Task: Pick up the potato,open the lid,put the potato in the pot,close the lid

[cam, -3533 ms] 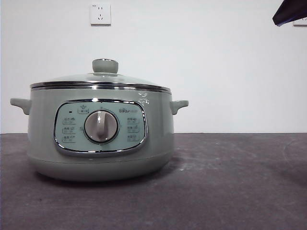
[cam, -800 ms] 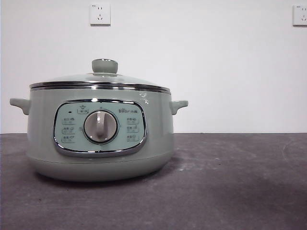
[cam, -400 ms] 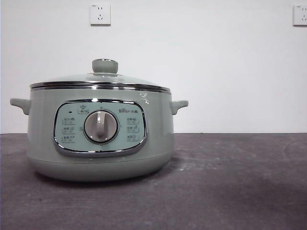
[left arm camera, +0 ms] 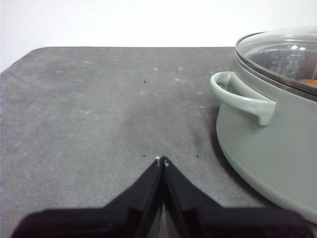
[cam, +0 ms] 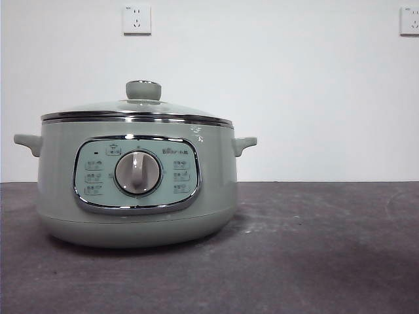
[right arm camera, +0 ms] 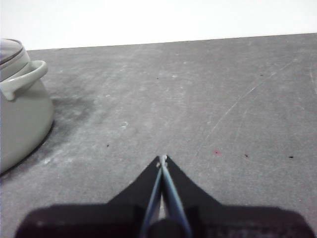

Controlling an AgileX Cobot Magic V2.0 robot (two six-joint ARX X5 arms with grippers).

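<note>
Your big green pot (cam: 134, 196) sits on the table (cam: 314, 261); it looks heavy. Its glass lid (cam: 134, 111) is on, breakable and slippery, so hold the round knob (cam: 143, 89). An orange bit (left arm camera: 308, 82) shows under the glass, probably the potato. Your left gripper (left arm camera: 162, 159) and right gripper (right arm camera: 162, 158) wait pinched together, holding nothing.

Pale sage-green pot (cam: 59, 196) with chrome-framed panel, clear chrome-rimmed lid (cam: 135, 111), orange-brown potato (left arm camera: 309, 82) inside, dark grey scuffed table (cam: 314, 248), black grippers.
</note>
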